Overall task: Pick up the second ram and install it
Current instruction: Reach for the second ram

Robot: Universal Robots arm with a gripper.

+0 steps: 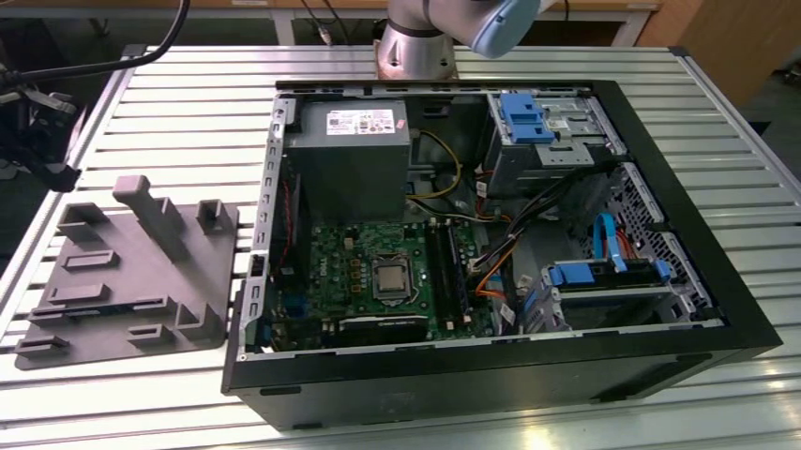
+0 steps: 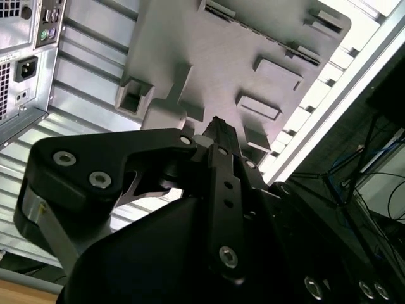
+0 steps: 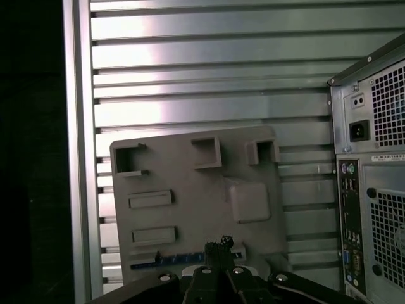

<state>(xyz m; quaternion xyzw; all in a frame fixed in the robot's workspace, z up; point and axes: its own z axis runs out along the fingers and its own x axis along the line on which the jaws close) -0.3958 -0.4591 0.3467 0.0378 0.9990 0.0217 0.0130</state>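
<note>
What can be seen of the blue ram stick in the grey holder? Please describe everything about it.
In the first wrist view the second ram shows as a long, thin blue strip, edge-on, seated in a narrow slot along one edge of the grey holder, which lies on the slatted table beside the computer case. The gripper hangs over its middle and hides part of it; they do not touch.
</note>
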